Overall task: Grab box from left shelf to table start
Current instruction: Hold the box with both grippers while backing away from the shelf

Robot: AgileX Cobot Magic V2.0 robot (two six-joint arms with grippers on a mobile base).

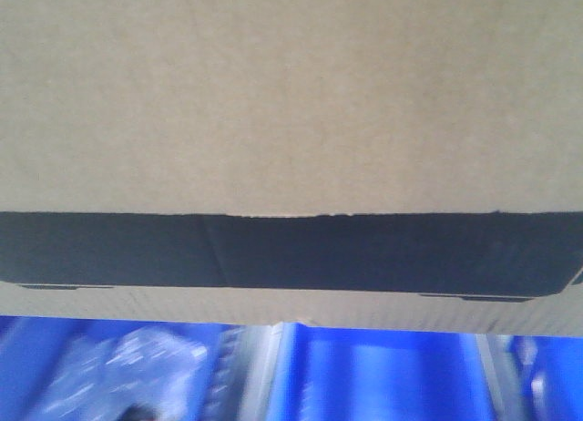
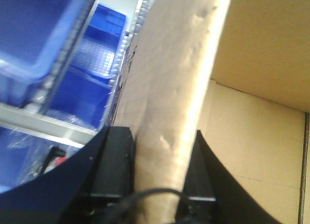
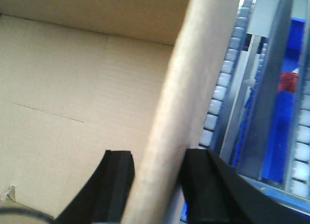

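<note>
The brown cardboard box [image 1: 291,93] fills the front view, its black printed panel [image 1: 291,252] running across the lower part. My left gripper [image 2: 162,161] is shut on the box's left wall [image 2: 179,78], one finger outside and one inside. My right gripper [image 3: 157,180] is shut on the box's right wall [image 3: 193,78] in the same way. The box's bare inside [image 3: 72,98] shows in both wrist views. The right shelf's white rollers [image 3: 220,93] and steel frame [image 3: 271,88] stand just right of the box. The table is out of view.
Blue plastic bins [image 1: 383,375] sit below the box in the front view, one with clear plastic bags [image 1: 137,357]. More blue bins [image 2: 92,64] and a metal rail [image 2: 53,124] lie left of the box. A red item [image 3: 289,81] sits behind the rack.
</note>
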